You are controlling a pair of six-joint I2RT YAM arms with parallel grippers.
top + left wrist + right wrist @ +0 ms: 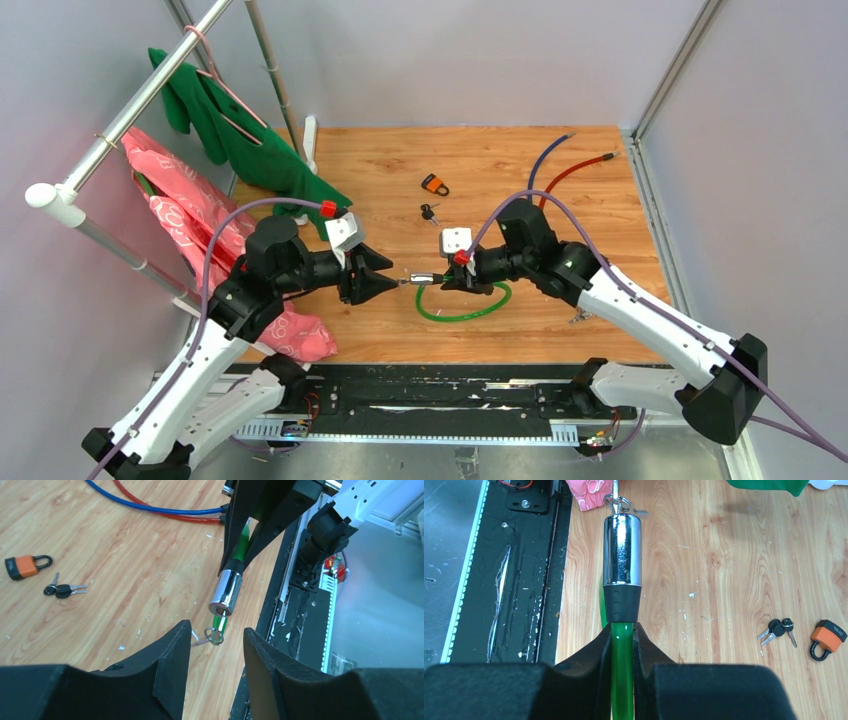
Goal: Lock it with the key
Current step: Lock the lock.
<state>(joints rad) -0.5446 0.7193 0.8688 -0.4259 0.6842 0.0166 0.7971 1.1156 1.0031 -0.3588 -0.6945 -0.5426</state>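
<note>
Across the bench (560, 200): pale wooden planks, grain plain, white flecks scattered near the front edge. At its left edge a clothes rack (150, 95) of white and metal tubing, cut off at the top of the overhead view. It carries a green garment (250, 150) and a pink patterned garment (190, 220), both soft and crumpled, the pink one spilling onto the bench corner.

Far right corner: a red cable (575, 170) and a blue cable (545, 155), glossy, one end of each in sight.

Right hand (622, 630): matte black fingers pressed together on the cable lock (470, 312), a smooth green plastic-coated cable looped on the bench. The grip sits just behind a black ribbed collar (622, 602). Beyond the collar the chrome barrel (622, 550), cylindrical and mirror-bright, is held off the bench and points at the other arm.

Left hand (216, 630): fingers apart, tips on either side of the barrel's end. Between them the key (216, 636), seated in the barrel's face, a small wire ring hanging from it. The blade is hidden inside the barrel. Whether either finger touches the ring cannot be made out.

Mid-bench, well apart from both hands: an orange padlock (435, 185) with a black shackle, lying flat. Near it three spare keys (429, 212), black heads, silver blades.
</note>
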